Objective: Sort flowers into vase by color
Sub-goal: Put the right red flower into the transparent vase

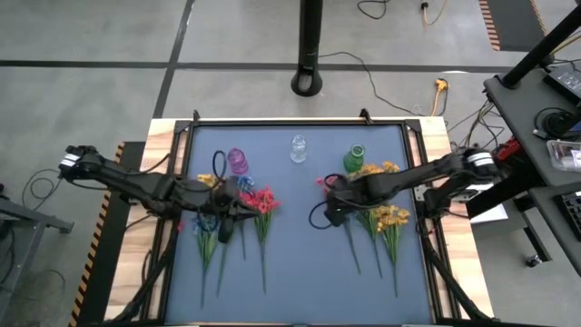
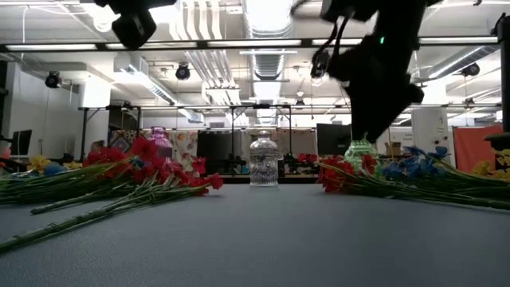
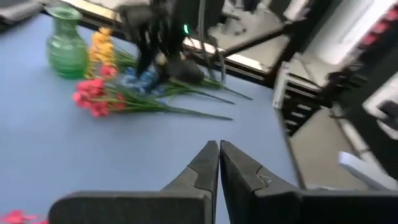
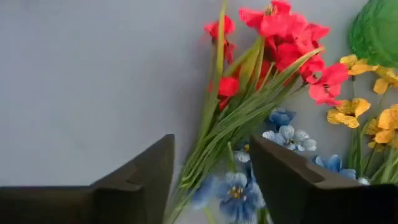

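Note:
Two heaps of flower sprigs lie flat on the blue mat. The left heap (image 1: pixel 227 213) holds red, blue and yellow blossoms; the right heap (image 1: pixel 381 213) shows mostly yellow ones, with red (image 4: pixel 280 37) and blue (image 4: pixel 286 134) beside them. My right gripper (image 4: pixel 211 171) hangs open just over the right heap (image 2: pixel 398 171), its fingers either side of the red sprig's green stems (image 4: pixel 217 134) without touching. My left gripper (image 3: pixel 219 152) is shut and raised over the left heap (image 2: pixel 119 171). Purple (image 1: pixel 238 161), clear (image 1: pixel 299 148) and green (image 1: pixel 355 159) vases stand along the far side.
The mat's middle strip (image 1: pixel 295 236) between the two heaps is bare. The clear vase (image 2: pixel 264 162) stands mid-table, the green vase (image 3: pixel 65 43) close beside the right heap. Wooden table edges (image 1: pixel 163 136) and a black frame ring the mat.

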{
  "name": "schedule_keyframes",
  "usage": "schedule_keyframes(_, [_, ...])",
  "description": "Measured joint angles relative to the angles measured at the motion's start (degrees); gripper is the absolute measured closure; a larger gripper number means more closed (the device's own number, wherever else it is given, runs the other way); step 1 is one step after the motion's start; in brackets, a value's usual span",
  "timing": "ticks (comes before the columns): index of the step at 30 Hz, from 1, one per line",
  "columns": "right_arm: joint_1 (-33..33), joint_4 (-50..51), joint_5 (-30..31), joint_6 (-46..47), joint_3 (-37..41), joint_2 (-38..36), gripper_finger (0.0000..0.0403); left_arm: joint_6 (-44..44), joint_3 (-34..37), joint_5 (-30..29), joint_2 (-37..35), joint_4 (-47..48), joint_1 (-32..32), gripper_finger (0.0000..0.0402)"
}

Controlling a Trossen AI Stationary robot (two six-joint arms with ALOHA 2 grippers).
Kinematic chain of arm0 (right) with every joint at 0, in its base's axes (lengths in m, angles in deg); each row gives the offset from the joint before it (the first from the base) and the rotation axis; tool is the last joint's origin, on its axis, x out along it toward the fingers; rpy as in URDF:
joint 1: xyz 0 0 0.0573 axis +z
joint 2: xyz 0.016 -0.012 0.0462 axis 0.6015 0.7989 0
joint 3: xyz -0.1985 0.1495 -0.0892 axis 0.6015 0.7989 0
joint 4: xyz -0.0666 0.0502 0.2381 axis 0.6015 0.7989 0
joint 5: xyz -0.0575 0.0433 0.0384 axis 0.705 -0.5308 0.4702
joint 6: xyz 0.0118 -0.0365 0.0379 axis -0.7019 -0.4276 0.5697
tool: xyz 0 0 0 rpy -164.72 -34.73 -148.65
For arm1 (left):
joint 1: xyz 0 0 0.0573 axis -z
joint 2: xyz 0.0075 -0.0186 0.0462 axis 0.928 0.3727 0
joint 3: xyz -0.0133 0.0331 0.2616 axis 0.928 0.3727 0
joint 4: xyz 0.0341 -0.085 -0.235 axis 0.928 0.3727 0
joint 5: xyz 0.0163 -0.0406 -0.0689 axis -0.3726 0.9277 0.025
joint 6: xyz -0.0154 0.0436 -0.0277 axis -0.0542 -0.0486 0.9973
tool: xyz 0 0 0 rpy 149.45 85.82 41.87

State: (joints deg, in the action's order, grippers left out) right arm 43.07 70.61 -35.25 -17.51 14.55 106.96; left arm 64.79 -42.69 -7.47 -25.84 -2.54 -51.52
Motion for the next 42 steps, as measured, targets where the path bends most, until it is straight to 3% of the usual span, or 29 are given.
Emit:
schedule_keyframes(6, [-0.9,-0.55,0.45,-0.42,0.03,7.59,0.0146,-2.42,-7.31,-9.72,2.77,11.33,-0.07,0.0401])
schedule_keyframes(12, [-0.88,-2.26,0.46,-2.11,-0.45,12.76,0.0149,-2.74,-11.2,-19.3,3.8,20.96,-0.09,0.0401])
schedule_keyframes(17, [-0.83,-4.45,0.58,-4.31,-0.5,13.74,0.0193,-2.53,-11.12,-20.24,3.44,21.96,-0.09,0.0401])
schedule_keyframes(32, [-0.88,-15.9,0.44,-12.19,-0.37,12.58,0.0376,-0.89,-10.38,-20.97,4.01,21.91,-0.09,0.0401])
schedule_keyframes(42, [-0.75,-15.0,0.74,-14.43,-0.14,2.39,0.0381,0.15,-10.34,-21.08,5.83,21.84,-0.09,0.0401])
